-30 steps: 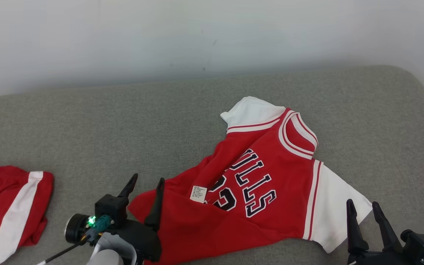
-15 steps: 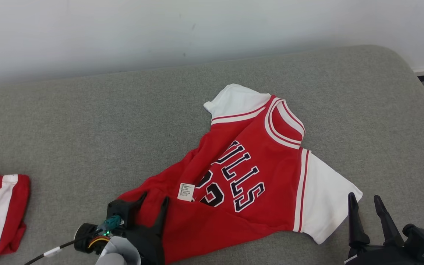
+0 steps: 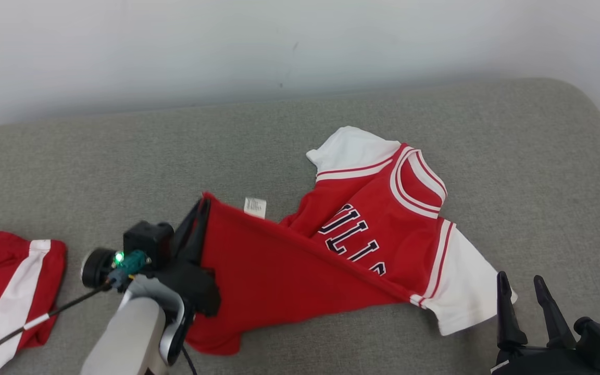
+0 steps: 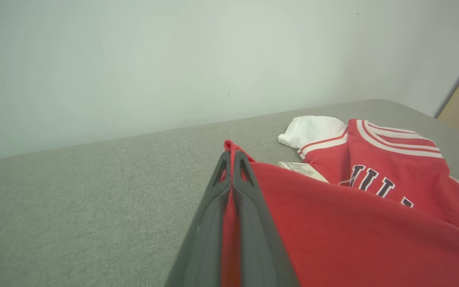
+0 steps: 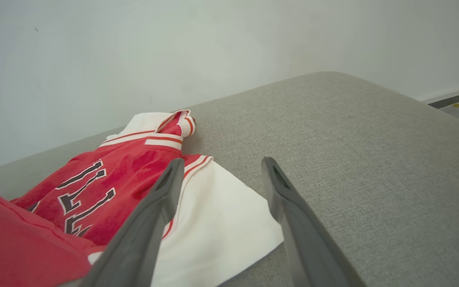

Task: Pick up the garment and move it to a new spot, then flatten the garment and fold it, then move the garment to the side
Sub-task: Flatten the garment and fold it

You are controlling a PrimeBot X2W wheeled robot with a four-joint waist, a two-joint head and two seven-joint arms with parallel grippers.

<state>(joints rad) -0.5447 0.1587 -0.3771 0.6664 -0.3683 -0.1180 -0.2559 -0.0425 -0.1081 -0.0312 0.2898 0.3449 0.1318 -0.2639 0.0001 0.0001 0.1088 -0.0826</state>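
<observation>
now | left pincer (image 3: 202, 204) clamped on soft red jersey (image 3: 383, 219) hem | right pincer (image 3: 520, 278) wide | coarse-woven grey couch (image 3: 123, 172)

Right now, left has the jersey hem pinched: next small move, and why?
Probably lift the left gripper higher: it is shut on the jersey hem, but collar and sleeves lie on the grey cushion. The right gripper hangs open beside the white sleeve.

Pale forearm (image 3: 123, 333), dark left tool (image 3: 203, 204)
</observation>
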